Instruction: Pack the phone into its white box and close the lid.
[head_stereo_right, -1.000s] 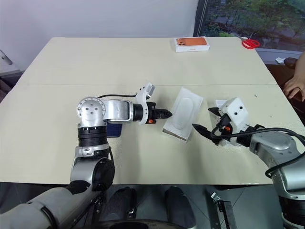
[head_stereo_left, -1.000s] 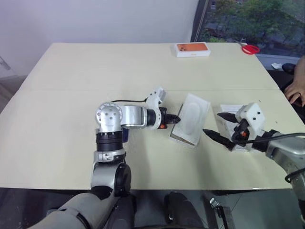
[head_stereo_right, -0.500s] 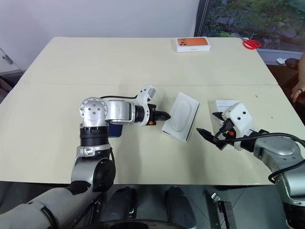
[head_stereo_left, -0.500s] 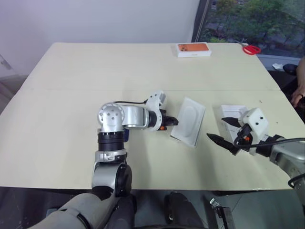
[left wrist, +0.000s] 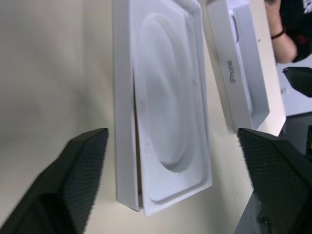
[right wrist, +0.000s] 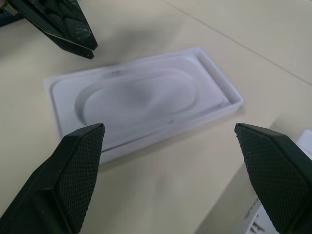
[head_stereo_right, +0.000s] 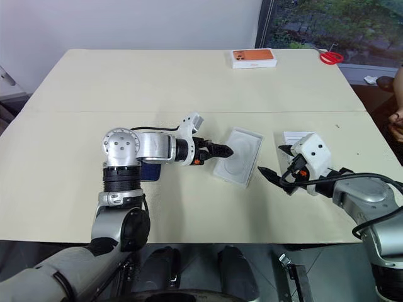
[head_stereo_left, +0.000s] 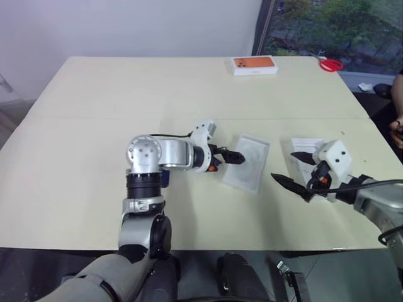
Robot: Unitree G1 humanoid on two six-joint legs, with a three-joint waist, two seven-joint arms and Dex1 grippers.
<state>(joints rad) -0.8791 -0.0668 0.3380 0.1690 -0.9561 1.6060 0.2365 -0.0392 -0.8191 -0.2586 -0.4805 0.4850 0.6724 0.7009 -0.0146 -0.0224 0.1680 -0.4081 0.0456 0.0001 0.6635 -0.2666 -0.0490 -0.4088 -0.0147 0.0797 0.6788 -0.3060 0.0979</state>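
My left gripper (head_stereo_left: 234, 156) gapes wide, empty, beside the white box (head_stereo_left: 247, 162) lying flat mid-table with its insert (left wrist: 168, 112) on top. Right gripper (head_stereo_left: 295, 168) wide open too, holding nothing, near the lid (left wrist: 241, 73). The phone (head_stereo_right: 149, 171) peeks from behind my left arm. Slick, rigid, probably weighty: I'd pinch its long edges.

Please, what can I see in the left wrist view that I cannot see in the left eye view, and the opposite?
Left wrist view: the white insert sits askew on the white box, overhanging one edge; there is grey lettering on the lid side wall.
Left eye view: the box with orange picture, red scissors, the phone partly under the left arm, and the open right gripper.
Both: insert, white box, lid, and the open left gripper before the insert.
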